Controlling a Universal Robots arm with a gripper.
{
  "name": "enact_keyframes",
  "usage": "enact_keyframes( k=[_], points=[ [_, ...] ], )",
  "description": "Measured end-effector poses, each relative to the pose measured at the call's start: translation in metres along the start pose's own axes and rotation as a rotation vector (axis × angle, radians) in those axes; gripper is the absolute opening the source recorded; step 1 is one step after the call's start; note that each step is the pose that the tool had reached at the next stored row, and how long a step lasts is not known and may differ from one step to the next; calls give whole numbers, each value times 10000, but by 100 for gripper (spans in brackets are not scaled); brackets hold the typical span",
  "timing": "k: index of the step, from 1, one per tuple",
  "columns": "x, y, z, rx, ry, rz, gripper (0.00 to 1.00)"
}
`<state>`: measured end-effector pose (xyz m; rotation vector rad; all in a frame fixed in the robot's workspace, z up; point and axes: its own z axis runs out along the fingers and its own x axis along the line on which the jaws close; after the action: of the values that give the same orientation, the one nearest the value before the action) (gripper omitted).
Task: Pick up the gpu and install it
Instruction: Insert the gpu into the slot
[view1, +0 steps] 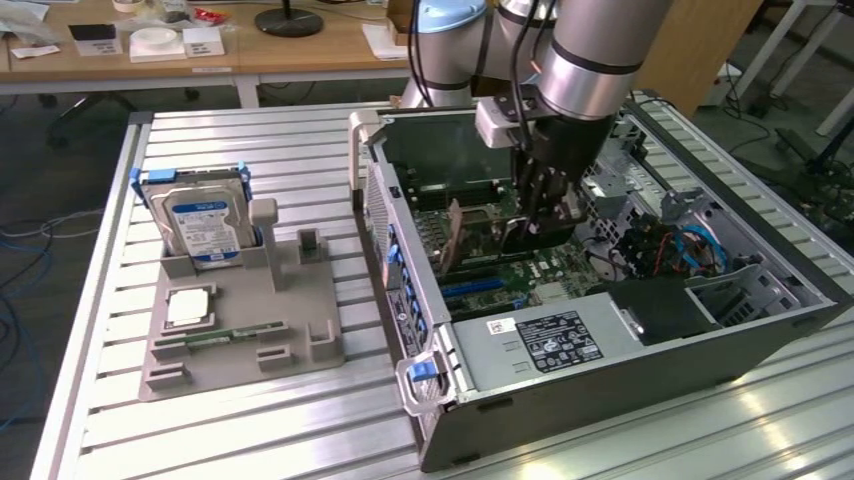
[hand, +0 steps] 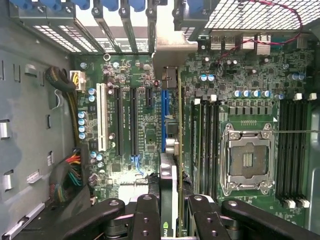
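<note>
Slatted metal table (view1: 267, 140) – two loads borne directly

An open computer case (view1: 627, 360) is set beneath the fingers; a grey holder tray (view1: 234, 345) is laid well apart from them, toward the exterior view's left – both rest flat on the slats.

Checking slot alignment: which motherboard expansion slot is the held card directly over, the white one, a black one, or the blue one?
The blue slot. The gpu, clamped in the gripper, stands edge-on in line with it; the white slot and black slots lie off to one side.

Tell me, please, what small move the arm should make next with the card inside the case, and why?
Probably a short, straight push toward the motherboard. The gripper is shut on the gpu, which stands edge-on over the blue slot inside the computer case, and I cannot tell that it is fully seated.
</note>
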<state>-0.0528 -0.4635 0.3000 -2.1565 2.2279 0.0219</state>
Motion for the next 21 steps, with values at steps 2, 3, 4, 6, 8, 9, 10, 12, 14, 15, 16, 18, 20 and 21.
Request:
enact_keyframes(
  k=[2,3,4,6,8,9,10,12,14,15,16,18,20,21],
  points=[
    [1,2,20,1,0,0,27],
    [1,3,29,0,-1,0,27],
    [2,4,38,0,0,0,27],
    [3,8,62,0,-1,1,27],
    [4,13,86,1,-2,1,27],
    [5,15,97,0,0,1,27],
    [5,17,109,0,-1,1,27],
    [6,21,132,0,-1,0,27],
    [7,27,156,-1,0,1,27],
    [8,29,166,-1,0,0,27],
    [8,30,175,-1,0,-1,27],
    [9,32,188,-1,0,-1,27],
    [9,32,189,-2,1,0,27],
    [9,32,189,-2,2,0,27]
  ],
)
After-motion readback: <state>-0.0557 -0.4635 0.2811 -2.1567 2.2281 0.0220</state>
